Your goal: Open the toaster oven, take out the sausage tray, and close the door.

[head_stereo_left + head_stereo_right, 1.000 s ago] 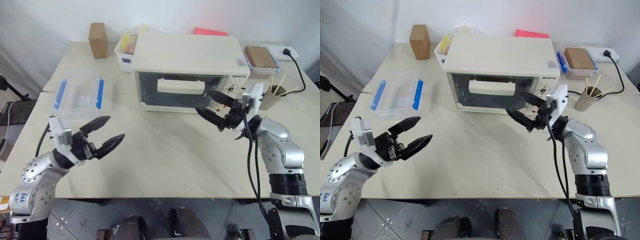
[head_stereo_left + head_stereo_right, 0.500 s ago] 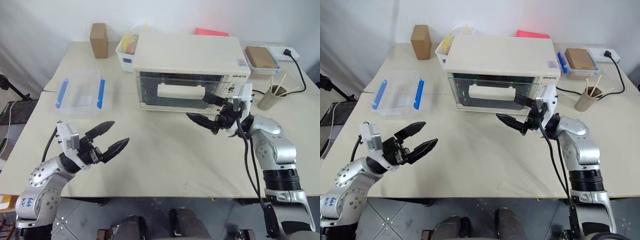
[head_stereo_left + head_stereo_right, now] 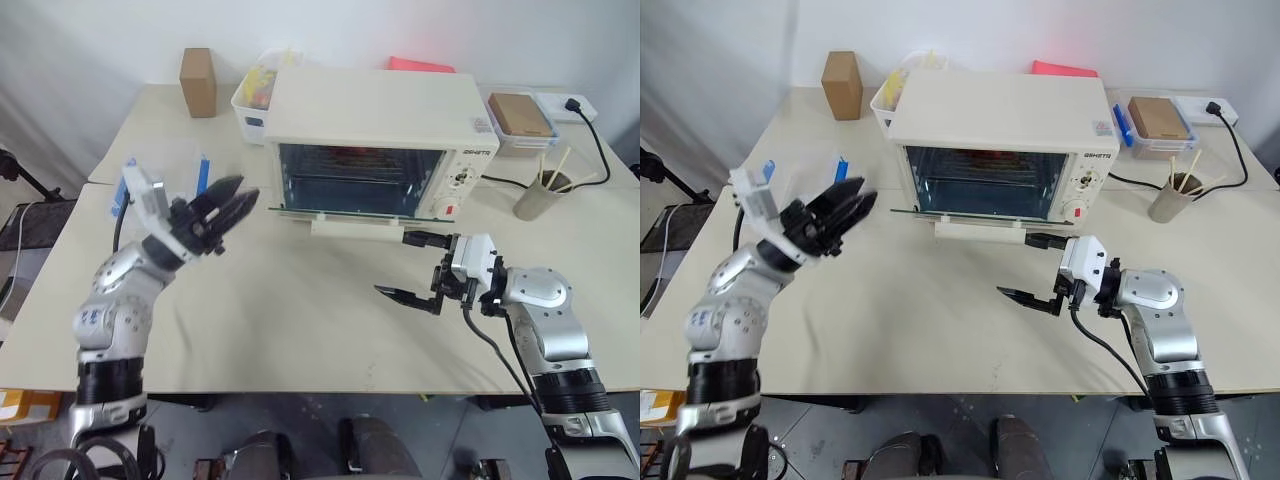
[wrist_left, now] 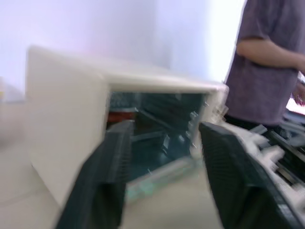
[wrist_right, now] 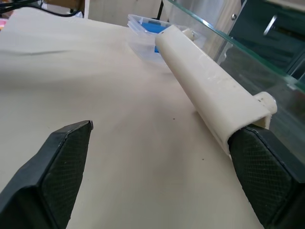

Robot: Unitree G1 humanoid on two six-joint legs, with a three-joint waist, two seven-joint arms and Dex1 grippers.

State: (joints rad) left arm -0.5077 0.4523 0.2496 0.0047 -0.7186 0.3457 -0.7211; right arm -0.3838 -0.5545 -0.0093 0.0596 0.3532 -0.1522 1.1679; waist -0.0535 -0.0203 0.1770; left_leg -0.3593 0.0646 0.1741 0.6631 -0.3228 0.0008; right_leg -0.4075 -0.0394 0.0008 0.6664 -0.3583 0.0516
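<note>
The cream-white toaster oven point(image 3: 375, 105) stands at the middle back of the table, its door point(image 3: 340, 211) swung partway down with the bar handle point(image 3: 355, 229) at the front. Inside, the sausage tray point(image 3: 352, 156) shows as reddish shapes on an upper rack. My right gripper point(image 3: 392, 264) is open just in front of and below the handle's right end, holding nothing; the handle point(image 5: 209, 90) lies beside one finger. My left gripper point(image 3: 243, 194) is raised off the oven's left front corner, fingers a little apart and empty, looking into the oven cavity point(image 4: 157, 129).
A clear box with blue latches point(image 3: 165, 170) lies behind my left hand. A brown block point(image 3: 197, 80) and a white bin point(image 3: 252, 98) stand back left. A cup of sticks point(image 3: 538, 197), a lidded box point(image 3: 520, 115) and a power strip point(image 3: 566, 102) sit right. A person point(image 4: 271, 62) stands beyond the oven.
The oven door has dropped from shut to partly open. My right gripper came down and back off the handle. My left arm rose toward the oven and its fingers narrowed.
</note>
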